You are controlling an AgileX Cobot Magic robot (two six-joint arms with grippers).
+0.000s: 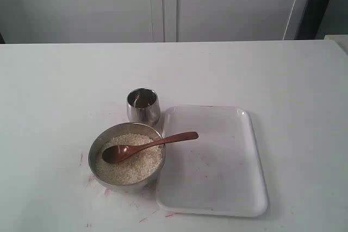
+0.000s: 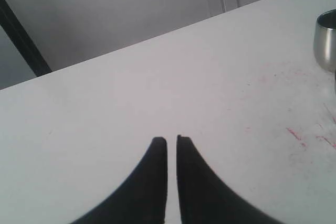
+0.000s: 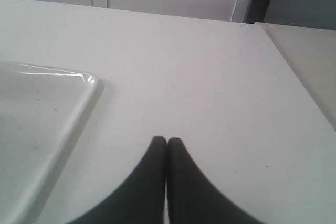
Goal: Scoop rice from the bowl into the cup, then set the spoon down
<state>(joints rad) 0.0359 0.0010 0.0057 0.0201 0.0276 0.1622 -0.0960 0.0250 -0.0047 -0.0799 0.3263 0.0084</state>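
The wide steel bowl (image 1: pixel 98 145) stands near the table's front, filled with white rice (image 1: pixel 136 167). The dark wooden spoon (image 1: pixel 142 147) lies across it, its oval end on the rice and its handle out over the bowl's right rim. Just behind the bowl stands the small steel cup (image 1: pixel 143 106), whose edge also shows in the left wrist view as the cup (image 2: pixel 326 39). Neither gripper appears in the exterior view. My left gripper (image 2: pixel 171 139) hovers over bare table, its fingers nearly together with nothing between them. My right gripper (image 3: pixel 167 140) is shut and empty, beside the tray.
A white rectangular tray (image 1: pixel 217 188) lies right of the bowl, its corner visible as the tray (image 3: pixel 79 98) in the right wrist view. Reddish marks (image 2: pixel 294 132) stain the white table (image 1: pixel 54 80). A pale wall stands behind the table.
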